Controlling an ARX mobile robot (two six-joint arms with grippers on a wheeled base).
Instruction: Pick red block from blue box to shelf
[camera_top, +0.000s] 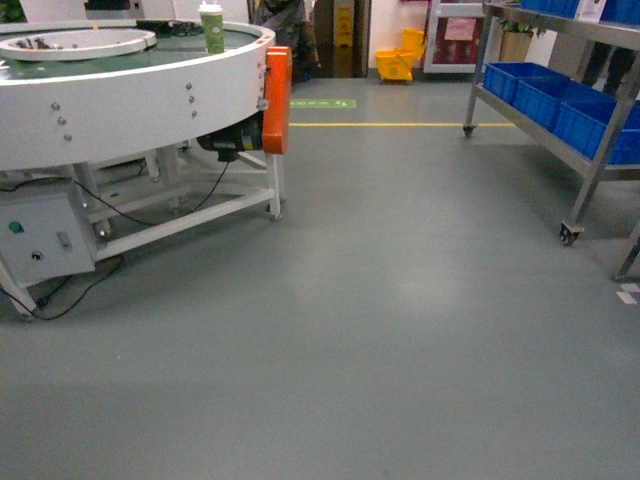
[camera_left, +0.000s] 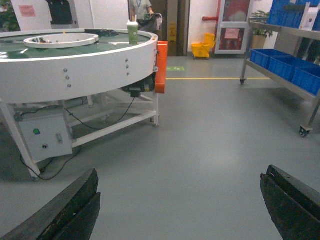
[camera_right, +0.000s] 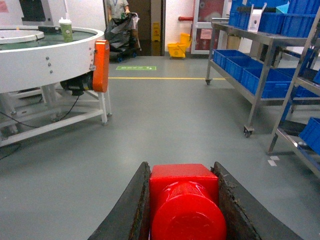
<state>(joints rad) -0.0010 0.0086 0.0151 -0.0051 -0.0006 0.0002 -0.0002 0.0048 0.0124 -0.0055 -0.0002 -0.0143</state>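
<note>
I see the shelf (camera_top: 590, 150) standing on castors on the grey floor (camera_top: 400, 330) at right. Its lower tier carries dark blue crates (camera_top: 545, 95) set side by side.

— What stands on the left side of the room?

— A big round white table (camera_top: 120, 95) with a green top. On it stands a green cup (camera_top: 212, 28) with a white lid. An orange cover (camera_top: 277, 98) is fixed on its edge, a dark motor (camera_top: 232, 138) sits just beside that cover, and a grey control box (camera_top: 45, 235) with a green button hangs below, with black cables near it.

— And farther back?

— A yellow line (camera_top: 400, 124) crosses the grey floor (camera_top: 380, 340). Behind it is a yellow mop bucket (camera_top: 398, 62). Dark blue crates (camera_top: 545, 100) are on the right. A person (camera_right: 116, 7) stands near a black bag, maybe a trash cart; it is too small to tell.
</note>
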